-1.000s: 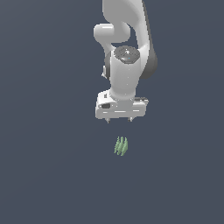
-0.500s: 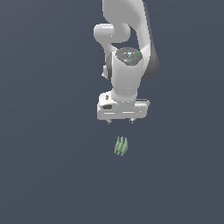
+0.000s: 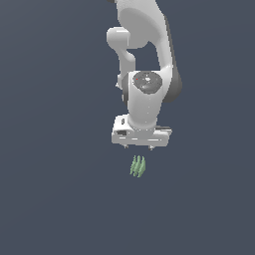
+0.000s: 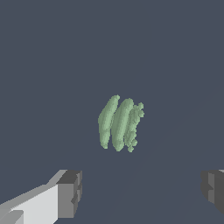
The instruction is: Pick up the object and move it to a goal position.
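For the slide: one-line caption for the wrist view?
Wrist view: open gripper poised above the pale green leaf-like object, fingers apart and not touching it.

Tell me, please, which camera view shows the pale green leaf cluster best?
The wrist view: the green leaf cluster sits large and unobstructed, its lobes distinct, beyond the open gripper. The exterior view shows it small, below the gripper.

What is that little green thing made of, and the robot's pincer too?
The green object looks like matte, waxy plastic or a plant: pale, with bumpy edges and no shine. As a simulator render, its real material is unclear. The pincer looks like smooth white plastic or painted metal, with dark grey, blocky, rubbery-looking fingertips.
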You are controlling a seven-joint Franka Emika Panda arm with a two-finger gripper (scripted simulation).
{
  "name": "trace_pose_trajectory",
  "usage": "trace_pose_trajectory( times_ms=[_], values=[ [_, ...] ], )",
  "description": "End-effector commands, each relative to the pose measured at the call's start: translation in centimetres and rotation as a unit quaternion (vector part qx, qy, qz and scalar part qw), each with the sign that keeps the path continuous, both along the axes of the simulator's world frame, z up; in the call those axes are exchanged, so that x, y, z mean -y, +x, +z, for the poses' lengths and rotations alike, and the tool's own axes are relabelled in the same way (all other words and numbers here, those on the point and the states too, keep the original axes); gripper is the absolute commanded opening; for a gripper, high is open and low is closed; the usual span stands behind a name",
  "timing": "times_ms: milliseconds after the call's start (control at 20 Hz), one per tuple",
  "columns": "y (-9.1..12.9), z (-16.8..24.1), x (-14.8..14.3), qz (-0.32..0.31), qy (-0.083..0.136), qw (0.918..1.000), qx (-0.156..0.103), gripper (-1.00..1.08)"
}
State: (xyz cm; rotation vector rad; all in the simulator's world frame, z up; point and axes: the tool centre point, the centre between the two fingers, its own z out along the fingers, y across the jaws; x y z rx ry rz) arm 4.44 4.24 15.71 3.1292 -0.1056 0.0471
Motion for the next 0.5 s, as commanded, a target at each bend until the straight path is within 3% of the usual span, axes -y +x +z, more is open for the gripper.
trace_pose_trajectory(
  times_ms=[0, 450],
  values=[
    [0.9, -1.2, -0.2, -0.028, 0.002, 0.9996, -0.003, 1.00],
    [3.0, -4.5, -0.7, -0.102, 0.007, 0.9946, -0.012, 1.00]
  ],
)
